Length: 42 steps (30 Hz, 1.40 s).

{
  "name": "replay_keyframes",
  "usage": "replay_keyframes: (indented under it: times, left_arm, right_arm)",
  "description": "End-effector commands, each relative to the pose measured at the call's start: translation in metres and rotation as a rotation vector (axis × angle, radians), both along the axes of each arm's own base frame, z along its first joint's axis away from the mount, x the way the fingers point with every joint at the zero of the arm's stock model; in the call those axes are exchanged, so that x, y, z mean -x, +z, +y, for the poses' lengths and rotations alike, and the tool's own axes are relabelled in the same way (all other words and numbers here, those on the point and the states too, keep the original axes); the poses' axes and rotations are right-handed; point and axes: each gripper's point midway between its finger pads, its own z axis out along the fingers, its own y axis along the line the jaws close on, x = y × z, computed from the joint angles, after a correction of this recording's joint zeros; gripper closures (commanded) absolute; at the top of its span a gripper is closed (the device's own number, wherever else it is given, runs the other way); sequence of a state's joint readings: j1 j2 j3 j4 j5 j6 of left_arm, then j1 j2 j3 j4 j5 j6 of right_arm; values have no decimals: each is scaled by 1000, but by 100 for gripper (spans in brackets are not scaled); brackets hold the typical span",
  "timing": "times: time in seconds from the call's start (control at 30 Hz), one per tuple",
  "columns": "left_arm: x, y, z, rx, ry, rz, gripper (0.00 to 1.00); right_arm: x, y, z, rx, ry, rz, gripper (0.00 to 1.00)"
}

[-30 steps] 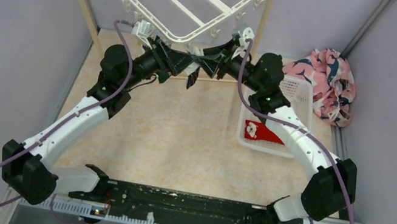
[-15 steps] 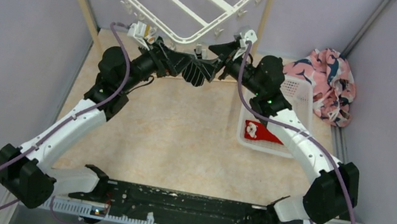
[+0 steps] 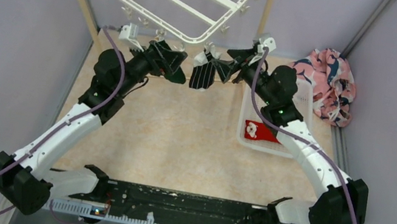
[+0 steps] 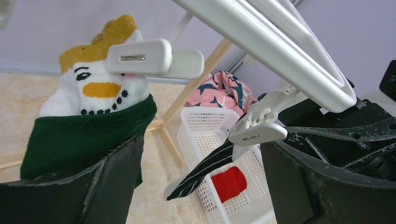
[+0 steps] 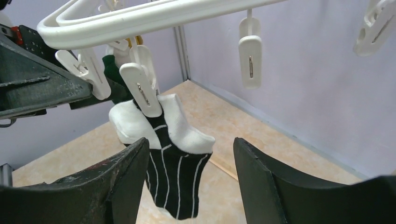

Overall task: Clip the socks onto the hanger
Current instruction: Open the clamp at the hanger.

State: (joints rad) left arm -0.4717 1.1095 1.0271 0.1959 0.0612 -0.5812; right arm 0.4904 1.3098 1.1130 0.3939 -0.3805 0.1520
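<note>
Right fingers (image 5: 299, 186) spread wide, black striped sock (image 5: 175, 179) hanging clipped to the hanger (image 5: 154, 16) just beyond them; left fingers (image 4: 308, 186) spread too, green sock (image 4: 84, 140) clipped beside one, red sock (image 4: 229, 183) in basket (image 4: 201, 126)

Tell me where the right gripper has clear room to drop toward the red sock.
Open tabletop lies left of the basket, down to the base rail. Crowded under the near edge of the hanger: left gripper, right gripper, black striped sock and green sock bunch together.
</note>
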Motion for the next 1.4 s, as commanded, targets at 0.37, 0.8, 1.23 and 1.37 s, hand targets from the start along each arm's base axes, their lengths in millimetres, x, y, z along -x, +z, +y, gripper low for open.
replay_keyframes:
  times: [0.37, 0.8, 1.23, 1.37]
  left_arm:
    - [18, 8, 17, -53, 42, -140, 6]
    - [16, 6, 21, -74, 63, -154, 5]
    - [17, 6, 19, -80, 54, -158, 4]
    - [16, 6, 20, -81, 55, -155, 4]
  right_arm:
    - [56, 45, 33, 12, 76, -167, 48]
    - [25, 51, 65, 41, 82, -190, 44]
    - [6, 48, 76, 80, 66, -219, 50]
    - [9, 52, 78, 70, 86, -230, 58]
